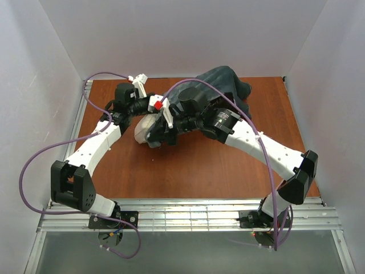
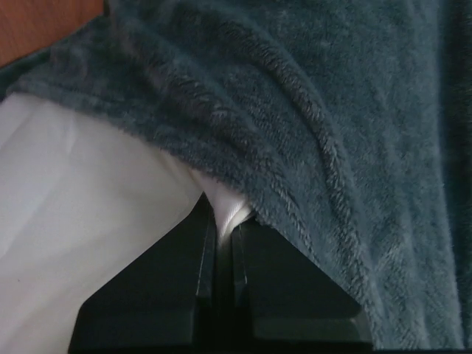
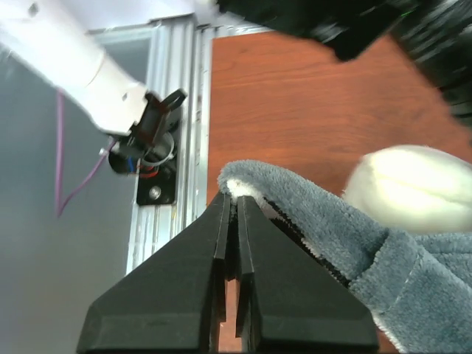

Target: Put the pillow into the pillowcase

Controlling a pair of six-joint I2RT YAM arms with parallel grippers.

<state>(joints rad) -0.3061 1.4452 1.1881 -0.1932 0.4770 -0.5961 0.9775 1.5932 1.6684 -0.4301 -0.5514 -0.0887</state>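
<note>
Now: my left gripper (image 2: 223,215) pinched shut on pillow (image 2: 88,221) fabric, right gripper (image 3: 234,200) clamped on pillowcase (image 3: 332,221) hem. I judge: lift hem clear, feed pillow deeper, avoid snagging plush.

Seen from above, the pillow (image 1: 142,130) shows only as a pale bulge left of the pillowcase (image 1: 225,85). The rest of it lies under the plush and the crossed wrists (image 1: 188,114). In the left wrist view, the left hand (image 2: 223,221) has its tips partly under the teal fold, and both pillow and pillowcase run off the frame. In the right wrist view, a dark arm part (image 3: 413,29) at the top right is blurred, and the right edge cuts off the pillow.
</note>
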